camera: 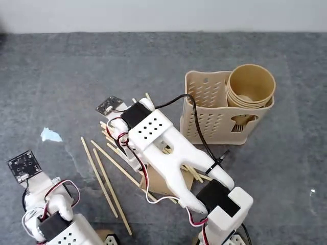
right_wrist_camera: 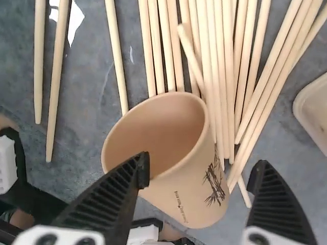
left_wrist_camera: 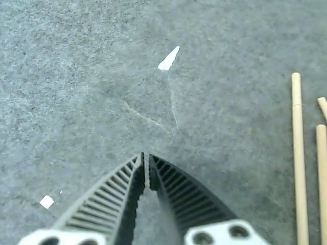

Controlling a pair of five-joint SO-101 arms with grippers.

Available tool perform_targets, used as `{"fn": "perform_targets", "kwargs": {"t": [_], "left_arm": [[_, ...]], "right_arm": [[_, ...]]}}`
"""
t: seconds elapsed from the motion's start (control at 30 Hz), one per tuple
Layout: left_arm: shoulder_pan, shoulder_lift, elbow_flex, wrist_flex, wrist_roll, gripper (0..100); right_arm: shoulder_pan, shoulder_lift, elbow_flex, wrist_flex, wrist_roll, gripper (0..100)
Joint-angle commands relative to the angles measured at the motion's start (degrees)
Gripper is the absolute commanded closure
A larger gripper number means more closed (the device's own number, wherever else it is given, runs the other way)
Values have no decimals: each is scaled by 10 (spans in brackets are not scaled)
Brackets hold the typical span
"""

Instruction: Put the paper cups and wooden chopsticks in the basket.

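1. Far left, near edge of the grey tabletop (camera: 61, 76): left arm sits low. In its wrist view the left tool (left_wrist_camera: 145, 171) is closed, ribbed fingers meeting at the tips with nothing between them, hanging over bare felt.
2. Just beyond it, a torn paper scrap (camera: 50, 135) (left_wrist_camera: 169, 58) lies flat. A smaller white fleck (left_wrist_camera: 46, 202) lies beside the tool.
3. Next over, loose chopsticks (camera: 104, 181) lie apart from the rest, long axes running from the near edge towards the back. Ends of these show at the edge of the left wrist view (left_wrist_camera: 296, 153).
4. Centre: the main chopstick pile (right_wrist_camera: 219, 61) is fanned on the tabletop, partly under the right arm, outside the basket.
5. Centre, on top of that pile: one paper cup (right_wrist_camera: 168, 153) (camera: 153, 186) lies on its side, mouth open towards the right wrist camera. The right tool (right_wrist_camera: 203, 162) is spread wide around it, one finger at the cup's mouth rim and the other clear on the far side. Contact at the rim: cannot tell.
6. Right: the cream slotted basket (camera: 214, 122) (right_wrist_camera: 311, 112) stands upright, just beside the pile.
7. Right compartment of the basket holds a stack of paper cups (camera: 250, 87), upright, mouths up
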Motion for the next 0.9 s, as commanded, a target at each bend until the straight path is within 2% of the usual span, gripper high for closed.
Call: {"fn": "perform_targets", "kwargs": {"t": [0.0,0.07,0.27,0.57,0.73,0.87], "left_arm": [[3,-6,-4,-12,-6,987],[3,-6,-4,-12,-6,987],[3,-6,-4,-12,-6,987],[3,-6,-4,-12,-6,987],[3,-6,-4,-12,-6,987],[3,-6,-4,-12,-6,987]], "right_arm": [[5,-36,-27,21,2,686],[5,-36,-18,20,2,705],[6,-25,25,2,4,866],[5,11,13,17,4,881],[6,-12,-26,28,4,989],[8,-48,-34,29,6,988]]}}
